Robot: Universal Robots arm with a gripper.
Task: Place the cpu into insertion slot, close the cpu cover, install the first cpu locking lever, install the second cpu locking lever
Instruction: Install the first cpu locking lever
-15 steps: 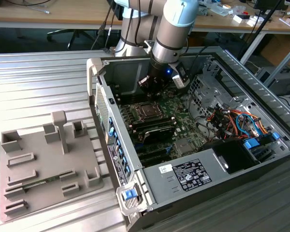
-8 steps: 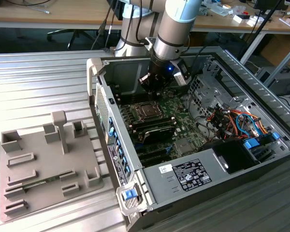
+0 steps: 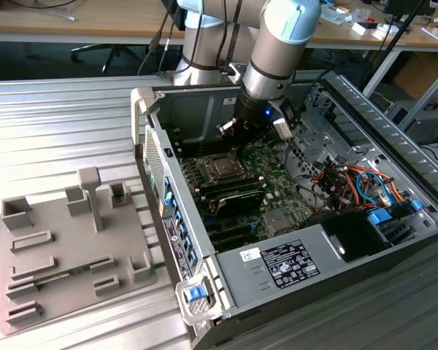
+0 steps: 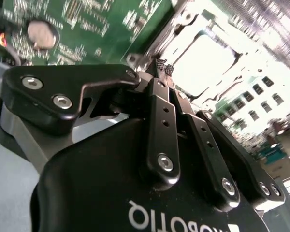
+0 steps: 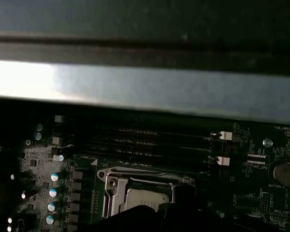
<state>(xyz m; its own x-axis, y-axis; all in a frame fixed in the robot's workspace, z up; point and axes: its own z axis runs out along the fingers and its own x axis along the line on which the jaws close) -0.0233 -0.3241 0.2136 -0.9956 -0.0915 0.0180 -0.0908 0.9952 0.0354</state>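
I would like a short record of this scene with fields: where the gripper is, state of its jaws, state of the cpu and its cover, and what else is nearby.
gripper position: gripper hangs just above an edge of the socket, inside the open computer case
jaws: shut, tips together, nothing seen between them
cpu: cpu lies in the socket, silvery top showing
cpu cover: cpu cover lies flat around the chip
nearby: green motherboard, coin battery, grey fixture tray at the exterior view's left
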